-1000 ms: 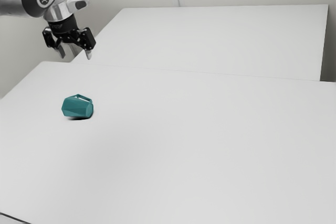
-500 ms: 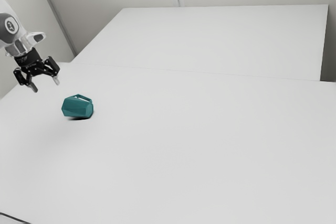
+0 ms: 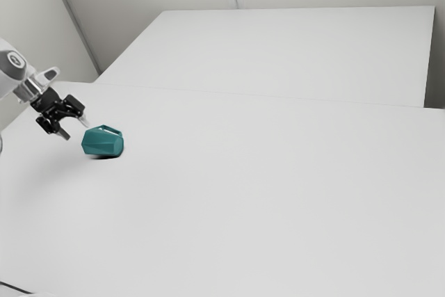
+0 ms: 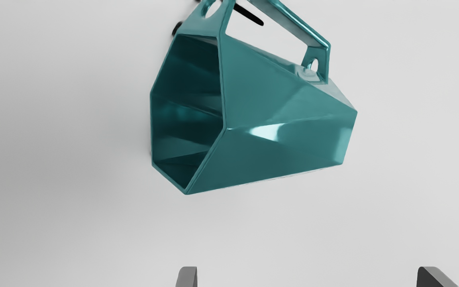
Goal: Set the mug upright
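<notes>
Mug [image 3: 102, 142] lies on its side on the table [image 3: 243, 193], mouth [image 4: 187, 107] toward the exterior view's left, handle [image 4: 319, 44] uppermost. The gripper [image 3: 77, 131] is near the mouth end, its fingers [image 4: 187, 277] wide apart with nothing between them. I judge the step in hand to be lining up for a grasp; next calls for bringing the fingers around the mug or its handle and closing, then turning it base down. Part of the handle is cut off in the wrist view, and a dark strip [image 4: 249, 15] beside it is hard to identify — perhaps a shadow, perhaps not.
</notes>
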`<move>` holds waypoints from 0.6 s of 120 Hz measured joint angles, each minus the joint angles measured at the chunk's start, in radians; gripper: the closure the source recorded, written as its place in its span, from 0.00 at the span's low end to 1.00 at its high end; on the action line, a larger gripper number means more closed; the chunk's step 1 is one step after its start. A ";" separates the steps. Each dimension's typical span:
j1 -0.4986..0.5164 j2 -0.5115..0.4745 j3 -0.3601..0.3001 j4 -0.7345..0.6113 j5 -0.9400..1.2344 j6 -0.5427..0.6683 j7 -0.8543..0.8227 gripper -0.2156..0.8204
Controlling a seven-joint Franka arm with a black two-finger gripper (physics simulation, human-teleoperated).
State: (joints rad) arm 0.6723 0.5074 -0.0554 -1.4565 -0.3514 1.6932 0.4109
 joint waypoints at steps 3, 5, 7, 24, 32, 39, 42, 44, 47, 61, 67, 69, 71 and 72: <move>0.002 0.012 0.000 0.010 -0.004 0.000 0.013 0.21; 0.002 0.022 -0.001 0.019 -0.008 -0.001 0.022 0.21; 0.003 0.031 -0.001 0.027 -0.012 -0.001 0.030 0.21; 0.004 0.091 -0.005 0.081 -0.043 -0.002 0.093 0.21; 0.004 0.110 -0.006 0.088 -0.062 0.000 0.119 0.21; 0.004 0.123 -0.007 0.093 -0.079 0.001 0.141 0.21; 0.004 0.128 -0.007 0.095 -0.084 0.001 0.149 0.21; 0.004 0.132 -0.007 0.095 -0.088 0.002 0.155 0.21; 0.004 0.137 -0.008 0.096 -0.094 0.004 0.163 0.21; 0.002 0.155 -0.010 0.097 -0.120 0.014 0.197 0.21; 0.001 0.157 -0.010 0.097 -0.126 0.016 0.209 0.21; 0.001 0.157 -0.010 0.097 -0.128 0.017 0.213 0.21; 0.000 0.158 -0.010 0.097 -0.130 0.018 0.217 0.21; 0.000 0.158 -0.010 0.097 -0.131 0.018 0.219 0.21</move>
State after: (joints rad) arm 0.6721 0.6655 -0.0658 -1.3595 -0.4822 1.7115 0.6298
